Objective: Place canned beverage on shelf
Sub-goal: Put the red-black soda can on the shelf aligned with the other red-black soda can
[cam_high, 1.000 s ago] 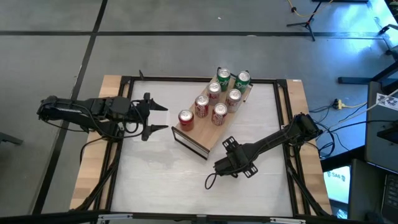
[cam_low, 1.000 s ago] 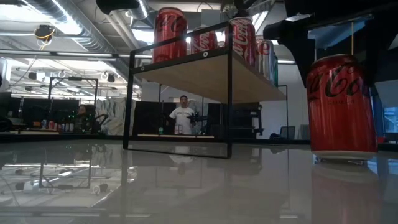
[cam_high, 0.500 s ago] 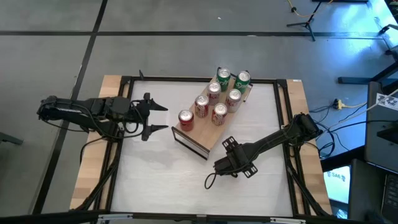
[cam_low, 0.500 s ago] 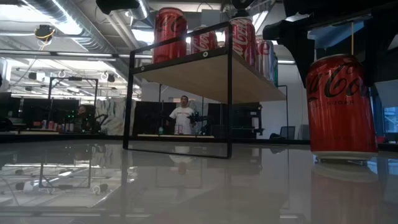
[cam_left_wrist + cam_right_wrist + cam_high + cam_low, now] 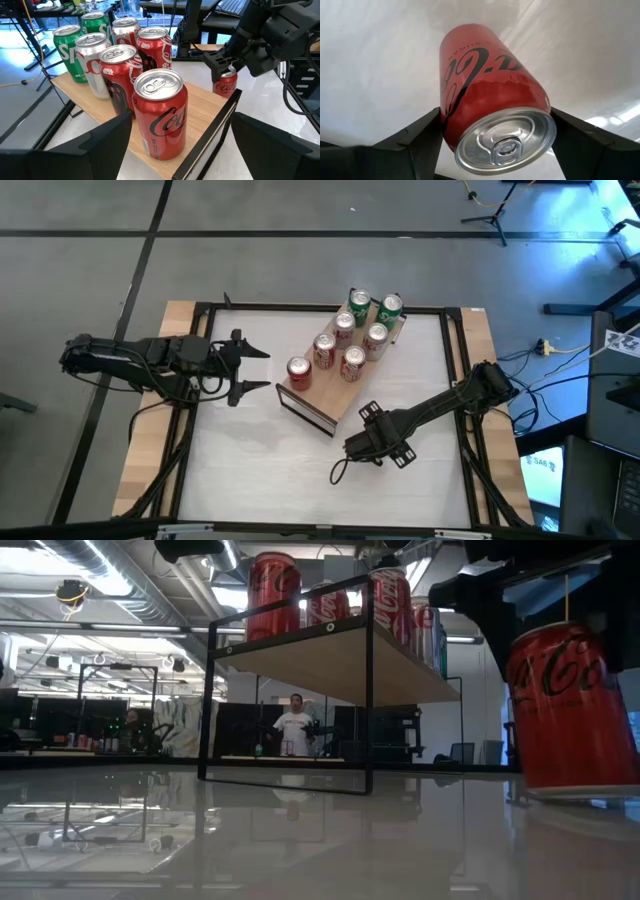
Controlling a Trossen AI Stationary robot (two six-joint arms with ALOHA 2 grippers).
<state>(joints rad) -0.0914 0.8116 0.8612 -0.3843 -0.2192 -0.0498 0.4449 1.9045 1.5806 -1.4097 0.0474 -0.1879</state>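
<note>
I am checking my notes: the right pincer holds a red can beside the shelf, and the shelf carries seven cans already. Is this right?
Yes: the high view shows seven cans on the shelf. The right pincer does hold a red can beside it.

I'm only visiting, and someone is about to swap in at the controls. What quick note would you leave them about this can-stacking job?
Right gripper: shut on a red can, tilted, low over the table in front of the shelf.
Left gripper: open, empty, waiting beside the shelf's near end.
Done: seven cans on the shelf, two green cans at the far end, a red one nearest the left arm.
Left: lift the held can onto the board's free spot.
</note>
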